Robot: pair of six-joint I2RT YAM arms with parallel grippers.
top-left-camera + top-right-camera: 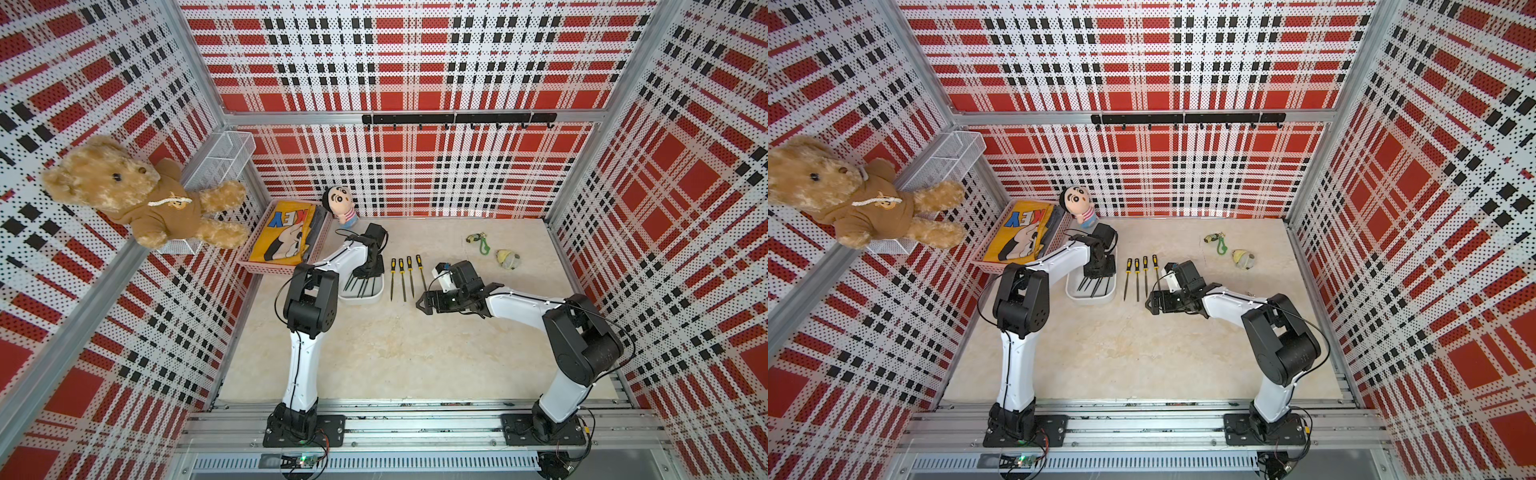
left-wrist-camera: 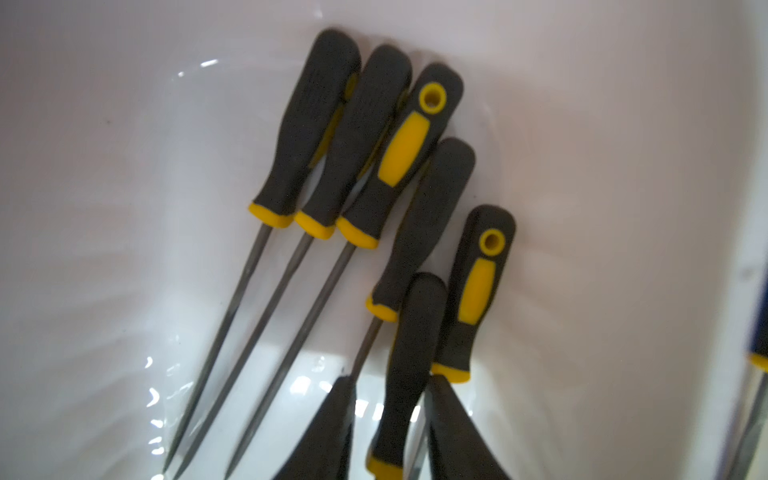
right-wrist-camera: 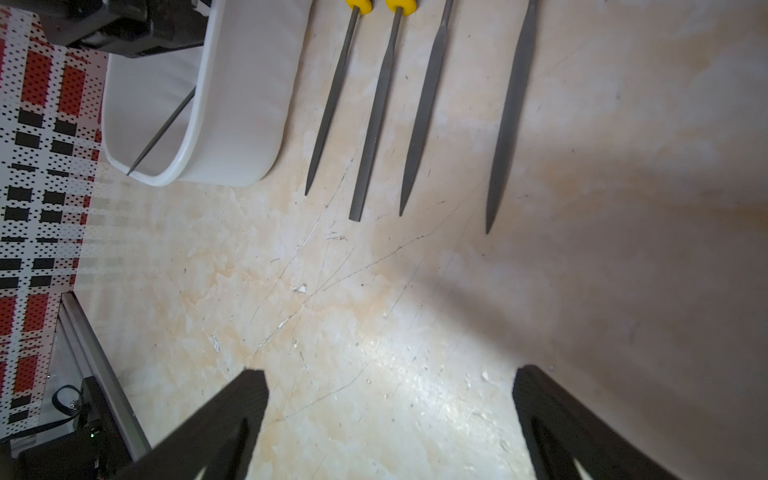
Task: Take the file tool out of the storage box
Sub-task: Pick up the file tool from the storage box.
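Red, black and white plaid perforated panels enclosed the cell, and a beige marble-patterned tabletop formed the work surface. A shallow white plastic storage box with rounded corners and solid walls was located left of centre on the tabletop, just beside a pink perforated basket in which a folded yellow printed cloth was stored.

Six slim steel files with black-and-yellow rubber handles were counted inside the storage box in the left wrist view, with their handle ends towards one end wall.

The left gripper was positioned inside the storage box. Its jaws were set narrow, on either side of the black handle of one file tool. One fingertip was seen against the handle, while a thin strip of white was visible between the handle and the other fingertip. The handle was not yet clamped.

Four further files were laid parallel on the tabletop just right of the storage box, apart from one another, with handles towards the back wall.

The right gripper was held above bare tabletop near the tips of those four files. Its jaws were spread wide, with nothing between them.

A small cartoon doll was placed by the back right corner of the pink perforated basket.
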